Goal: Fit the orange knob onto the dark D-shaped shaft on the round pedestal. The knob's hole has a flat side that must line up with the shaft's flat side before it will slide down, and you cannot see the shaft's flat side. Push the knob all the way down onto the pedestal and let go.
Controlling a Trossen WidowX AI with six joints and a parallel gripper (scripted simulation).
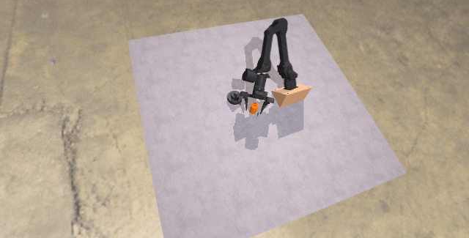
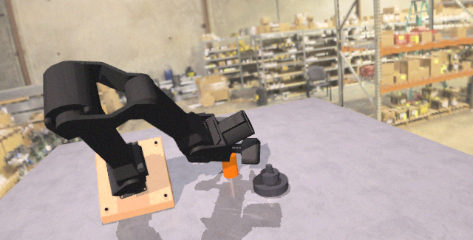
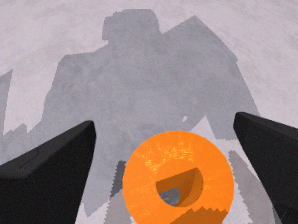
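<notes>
The orange knob [image 1: 253, 108] [image 2: 230, 168] [image 3: 140, 182] appears roughly upright, at or close to the table top. Its D-shaped hole faces up in the wrist view, with the flat side toward the top of the picture, sloping slightly. My gripper [image 1: 253, 113] [image 3: 166, 124] is open, with the knob between its spread fingers and a gap on each side. In the exterior view the arm hides the fingertips and the knob's top. The dark round pedestal [image 1: 231, 100] [image 2: 260, 187] stands beside the knob, with its bare shaft [image 2: 269, 168] pointing up.
The arm's wooden base block [image 1: 294, 97] [image 2: 162, 181] is on the other side of the knob from the pedestal. The grey table top [image 1: 190, 157] [image 2: 369, 181] carries the arm's shadows. Shelving stands beyond the table in the exterior view.
</notes>
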